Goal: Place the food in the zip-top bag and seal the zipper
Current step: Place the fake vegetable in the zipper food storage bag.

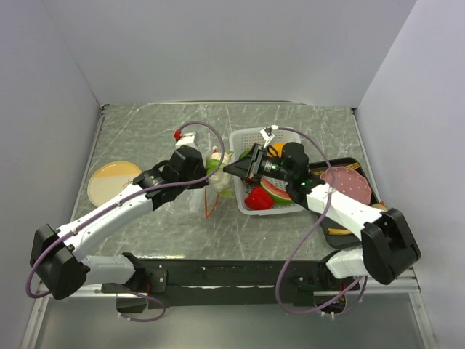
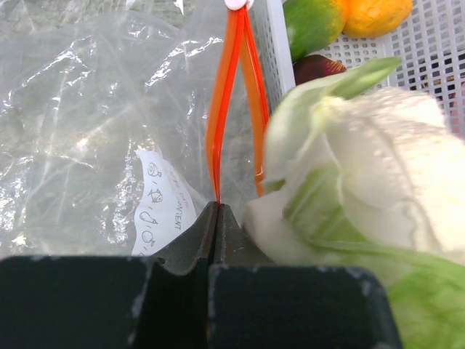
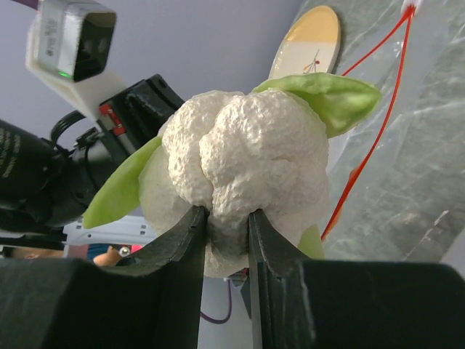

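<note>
The cauliflower hangs beside the mouth of the zip-top bag, not yet inside
The right gripper pinches it by the white florets; the left gripper is pressed together on a lip of the zipper, whose long axis runs away from that gripper. The cauliflower sits just right of the narrow slit, on the basket side, so it likely must shift leftward to enter. A white slip in the bag shows symbols and letters ending "MENT", otherwise unreadable

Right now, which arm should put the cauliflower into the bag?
Right. Its jaws grip the cauliflower beside the bag mouth; the left arm's jaws are shut on the zipper, whose two strips stand parted.
</note>
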`<state>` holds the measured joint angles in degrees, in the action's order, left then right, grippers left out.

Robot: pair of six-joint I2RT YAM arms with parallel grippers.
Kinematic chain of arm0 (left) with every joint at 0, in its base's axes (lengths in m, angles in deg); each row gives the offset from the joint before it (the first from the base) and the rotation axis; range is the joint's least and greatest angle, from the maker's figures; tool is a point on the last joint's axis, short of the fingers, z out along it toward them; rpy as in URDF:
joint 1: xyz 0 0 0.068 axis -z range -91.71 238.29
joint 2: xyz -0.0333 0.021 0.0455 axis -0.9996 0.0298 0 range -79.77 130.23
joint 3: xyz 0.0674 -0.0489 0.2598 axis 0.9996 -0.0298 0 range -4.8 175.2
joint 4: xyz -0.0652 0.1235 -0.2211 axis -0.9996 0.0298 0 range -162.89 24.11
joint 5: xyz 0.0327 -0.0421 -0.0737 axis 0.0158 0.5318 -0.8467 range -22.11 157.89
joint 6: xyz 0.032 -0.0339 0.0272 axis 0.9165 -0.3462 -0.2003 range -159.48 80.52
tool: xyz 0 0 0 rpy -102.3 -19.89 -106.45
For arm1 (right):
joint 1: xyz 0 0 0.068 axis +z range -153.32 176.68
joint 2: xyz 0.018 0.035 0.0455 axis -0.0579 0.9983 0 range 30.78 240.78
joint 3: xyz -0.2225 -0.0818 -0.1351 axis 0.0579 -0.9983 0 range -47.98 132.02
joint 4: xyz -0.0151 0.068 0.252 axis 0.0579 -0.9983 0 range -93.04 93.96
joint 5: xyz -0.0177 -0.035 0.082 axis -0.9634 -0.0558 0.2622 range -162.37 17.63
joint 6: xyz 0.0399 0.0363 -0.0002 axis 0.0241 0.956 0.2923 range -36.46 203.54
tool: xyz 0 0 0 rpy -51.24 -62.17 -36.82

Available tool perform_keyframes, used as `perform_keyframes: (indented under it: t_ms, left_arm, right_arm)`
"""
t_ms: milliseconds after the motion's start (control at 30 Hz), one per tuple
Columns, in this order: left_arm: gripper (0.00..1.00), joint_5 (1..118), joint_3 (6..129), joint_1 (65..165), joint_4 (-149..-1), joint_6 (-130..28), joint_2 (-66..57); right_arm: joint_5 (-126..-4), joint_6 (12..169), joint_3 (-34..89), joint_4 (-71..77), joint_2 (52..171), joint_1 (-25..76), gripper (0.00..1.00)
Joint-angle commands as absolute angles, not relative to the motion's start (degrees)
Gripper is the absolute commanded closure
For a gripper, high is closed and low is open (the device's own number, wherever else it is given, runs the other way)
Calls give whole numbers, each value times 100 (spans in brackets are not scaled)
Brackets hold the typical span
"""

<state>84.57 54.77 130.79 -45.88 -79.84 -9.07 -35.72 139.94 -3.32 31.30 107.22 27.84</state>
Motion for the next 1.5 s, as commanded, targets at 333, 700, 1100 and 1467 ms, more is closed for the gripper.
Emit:
perform_keyframes:
  t_ms: [333,700,1100,1467]
  left_arm:
    - [99,8582,5707,13074,-4740,-8114,-1306]
    - [99,8661,5751,13074,-4670,-8123,-1412]
    - [99,8652,5769,13066,-4669,-8052,-1447]
    - [99,7984,5760,13066,-5021,-8052,-1166]
  right_arm:
    - [-3827,14022,-316,3726,11365,2990,100]
    - [-4186,13663,-149,2902,11542,2999,100]
    - [-4846,12739,703,1302,11753,3412,100]
    - [-5453,12317,1548,370,11964,3940,96]
